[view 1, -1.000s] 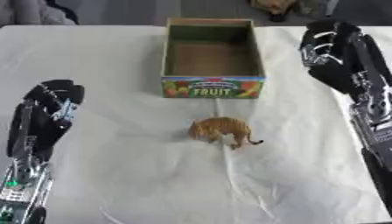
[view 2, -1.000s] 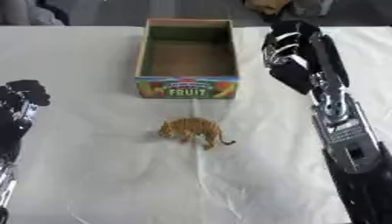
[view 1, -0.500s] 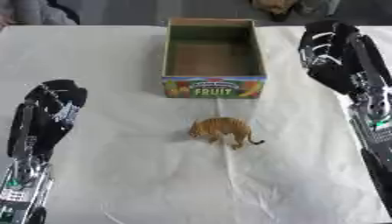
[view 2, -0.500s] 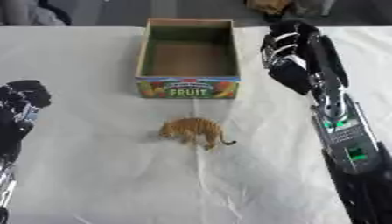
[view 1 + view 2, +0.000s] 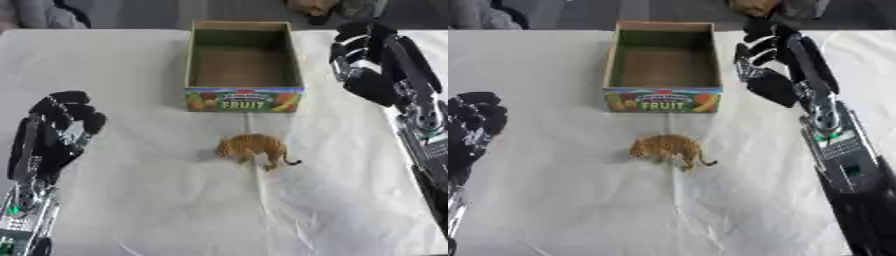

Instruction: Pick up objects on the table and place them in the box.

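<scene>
At the left edge of the white cloth-covered table (image 5: 131, 75), the robot's left hand (image 5: 54, 132) hangs above the surface with its fingers loosely curled and holding nothing. Toward the middle stands the one item waiting to be collected, a small orange toy tiger (image 5: 252, 148), upright on its legs on a crease in the cloth, head to the left and thin tail trailing to the right. It sits just in front of the open cardboard fruit box (image 5: 243, 62), whose printed front panel reads "FRUIT" and whose brown floor shows nothing inside. To the right of the box, near its far corner, the right hand (image 5: 767, 65) is raised with its fingers bent inward around no object, well apart from the tiger.

The figure looks like a light, rigid moulded plastic animal, unlikely to deform or break, though its smooth rounded flanks may slip. The best hold appears to be across the trunk, thumb on one side and fingers on the other, from above; the legs and tail seem too thin to take, and a sideways nudge would probably tip it.
</scene>
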Tool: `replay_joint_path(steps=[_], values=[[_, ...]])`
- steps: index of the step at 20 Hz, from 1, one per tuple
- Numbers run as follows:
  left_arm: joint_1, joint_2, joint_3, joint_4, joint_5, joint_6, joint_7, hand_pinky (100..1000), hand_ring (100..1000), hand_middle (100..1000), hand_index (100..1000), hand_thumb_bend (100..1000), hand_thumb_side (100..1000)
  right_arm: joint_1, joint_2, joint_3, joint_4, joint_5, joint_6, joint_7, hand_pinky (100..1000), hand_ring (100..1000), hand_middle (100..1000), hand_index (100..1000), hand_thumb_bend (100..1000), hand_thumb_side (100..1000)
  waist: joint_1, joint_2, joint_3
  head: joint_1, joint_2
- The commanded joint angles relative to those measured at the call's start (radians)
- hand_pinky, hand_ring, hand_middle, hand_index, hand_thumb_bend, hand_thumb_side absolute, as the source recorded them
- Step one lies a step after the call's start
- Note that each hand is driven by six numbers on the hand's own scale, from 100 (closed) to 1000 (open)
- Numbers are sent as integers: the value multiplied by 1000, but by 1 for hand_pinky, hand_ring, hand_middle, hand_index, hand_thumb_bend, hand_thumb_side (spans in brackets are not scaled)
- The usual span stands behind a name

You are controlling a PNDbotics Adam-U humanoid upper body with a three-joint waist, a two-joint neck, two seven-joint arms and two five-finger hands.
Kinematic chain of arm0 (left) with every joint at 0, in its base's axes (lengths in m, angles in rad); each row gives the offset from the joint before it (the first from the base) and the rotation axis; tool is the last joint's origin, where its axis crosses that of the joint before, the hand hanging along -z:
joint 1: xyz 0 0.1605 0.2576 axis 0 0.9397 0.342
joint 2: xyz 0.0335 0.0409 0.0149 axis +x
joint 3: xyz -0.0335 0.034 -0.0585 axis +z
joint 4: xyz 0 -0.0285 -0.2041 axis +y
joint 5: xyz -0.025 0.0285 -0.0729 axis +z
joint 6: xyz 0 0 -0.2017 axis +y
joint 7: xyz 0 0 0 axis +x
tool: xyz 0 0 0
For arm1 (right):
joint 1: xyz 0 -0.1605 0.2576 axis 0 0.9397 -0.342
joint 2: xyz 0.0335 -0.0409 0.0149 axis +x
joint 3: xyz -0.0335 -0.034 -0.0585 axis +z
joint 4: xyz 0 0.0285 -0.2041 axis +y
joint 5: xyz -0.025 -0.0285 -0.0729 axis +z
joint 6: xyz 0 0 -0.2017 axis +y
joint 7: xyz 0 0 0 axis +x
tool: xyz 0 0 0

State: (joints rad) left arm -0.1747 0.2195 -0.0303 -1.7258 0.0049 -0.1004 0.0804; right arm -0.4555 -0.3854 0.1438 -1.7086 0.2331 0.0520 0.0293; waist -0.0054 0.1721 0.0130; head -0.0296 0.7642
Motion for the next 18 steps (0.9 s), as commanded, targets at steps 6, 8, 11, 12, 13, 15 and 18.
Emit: replay_joint_path(steps=[6, 8, 11, 12, 13, 15, 18], values=[[-7, 10, -5, -21, -15, 0, -15, 637, 611, 591, 672, 835, 461, -64, -62, 65, 35, 57, -14, 88, 595, 646, 665, 789, 350, 274, -1, -17, 4, -8, 6], [-8, 10, -6, -21, -17, 1, -17, 637, 611, 592, 673, 830, 460, -78, -67, 83, 47, 68, -18, 112, 600, 651, 669, 793, 379, 281, -1, -18, 6, -9, 6], [-10, 9, -8, -21, -19, 2, -20, 638, 612, 593, 675, 823, 460, -99, -72, 110, 68, 85, -25, 147, 608, 659, 677, 796, 433, 310, 0, -19, 8, -11, 6], [-11, 9, -8, -21, -20, 3, -21, 638, 612, 593, 676, 822, 460, -106, -72, 119, 75, 90, -26, 158, 608, 659, 677, 796, 435, 310, 0, -19, 9, -11, 6], [-11, 9, -8, -21, -20, 3, -21, 637, 612, 593, 676, 820, 461, -111, -72, 126, 82, 95, -28, 167, 610, 661, 678, 796, 436, 308, 0, -19, 10, -11, 6], [-11, 9, -8, -22, -20, 4, -20, 637, 612, 593, 676, 818, 461, -122, -69, 143, 97, 104, -31, 189, 611, 663, 679, 796, 428, 299, 0, -19, 12, -13, 6], [-11, 8, -9, -22, -20, 5, -22, 637, 612, 593, 677, 816, 462, -133, -58, 166, 126, 110, -36, 214, 611, 662, 678, 795, 425, 308, 0, -19, 15, -13, 6]])
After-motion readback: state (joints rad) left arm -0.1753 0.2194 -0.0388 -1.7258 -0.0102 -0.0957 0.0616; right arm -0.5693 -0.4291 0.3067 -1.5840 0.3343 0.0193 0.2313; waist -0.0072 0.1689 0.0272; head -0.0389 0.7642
